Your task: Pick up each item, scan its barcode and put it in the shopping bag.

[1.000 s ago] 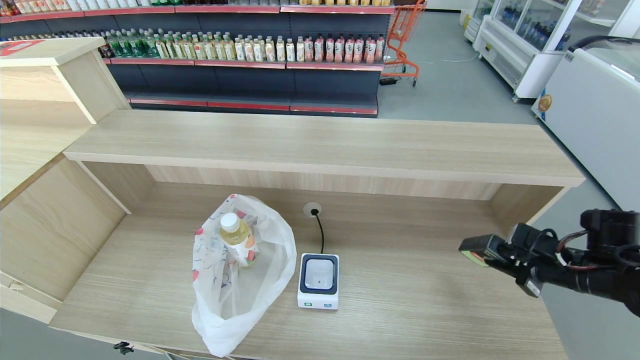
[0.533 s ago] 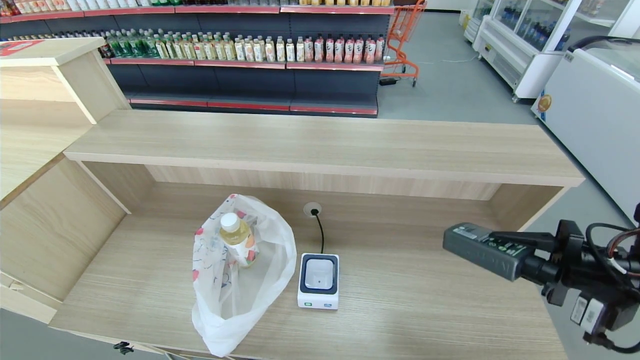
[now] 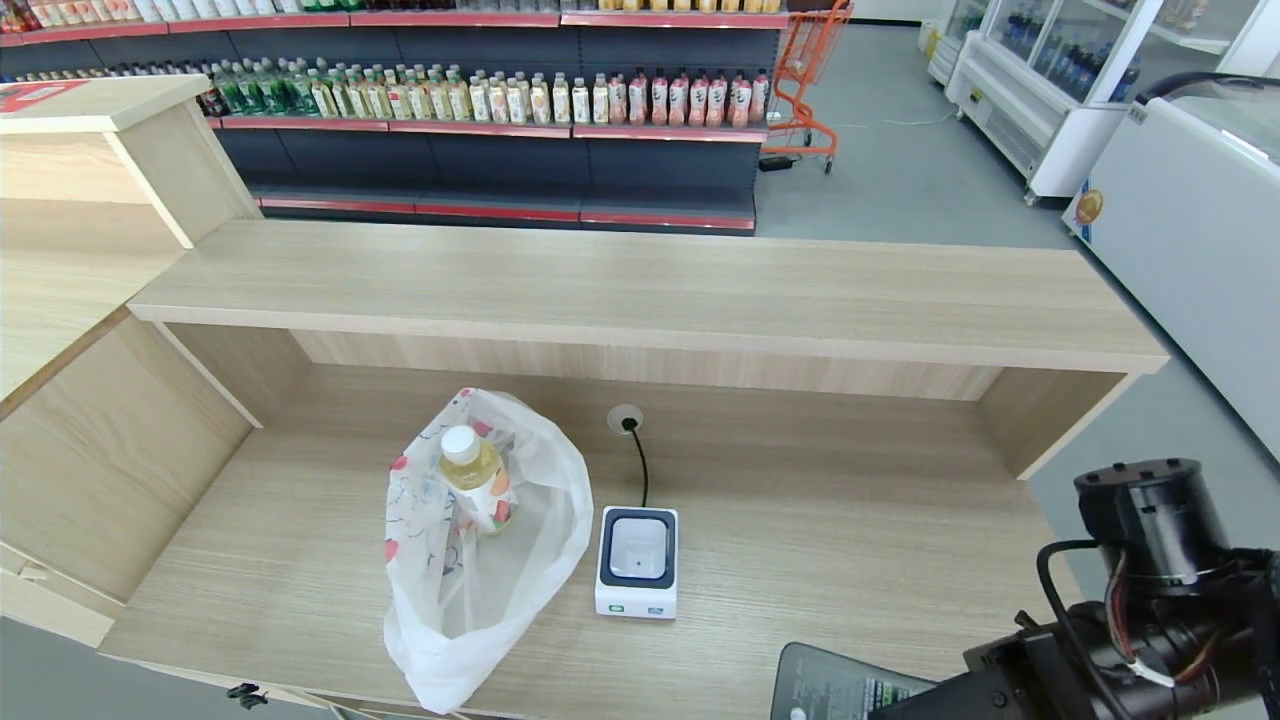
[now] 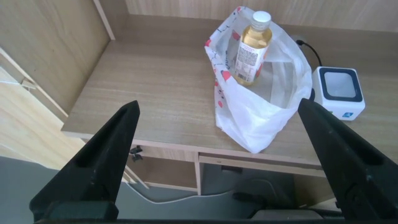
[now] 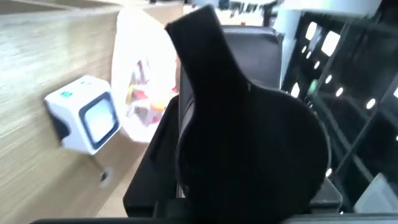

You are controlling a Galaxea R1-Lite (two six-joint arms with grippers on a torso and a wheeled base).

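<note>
The left gripper (image 4: pixel 219 109) hangs off the near edge of the surface (image 3: pixel 850 520), toward its left end, with its jaws spread wide and nothing between them. Its two dark fingers (image 4: pixel 102 162) frame the shopping bag (image 4: pixel 261 112) in the left wrist view, and their bases are cut off.

The shopping bag (image 3: pixel 480 600) stands on the surface left of centre, white and thin with small red prints. Its mouth is open and its lower end sags past the near edge. A bottle (image 3: pixel 475 480) stands upright inside it, with yellow liquid and a white cap. Its lower half shows plainly in the bag's open mouth, label and foot included.

Just beside the bag on the right sits the scanner (image 3: pixel 637 562), a small white block with a dark-rimmed window facing up. A black cable (image 3: pixel 640 465) runs from its back to a round hole near the surface's far edge.

At the near right corner of the surface, a dark box (image 3: pixel 830 685) juts from the right gripper (image 3: pixel 915 700), whose jaws are clenched on it. The picture's edge cuts the box off, and its print is too small to tell. In the right wrist view a blurred dark mass hides most of the grip, with the scanner (image 5: pixel 87 121) and the bag (image 5: pixel 140 81) beyond it.
</note>
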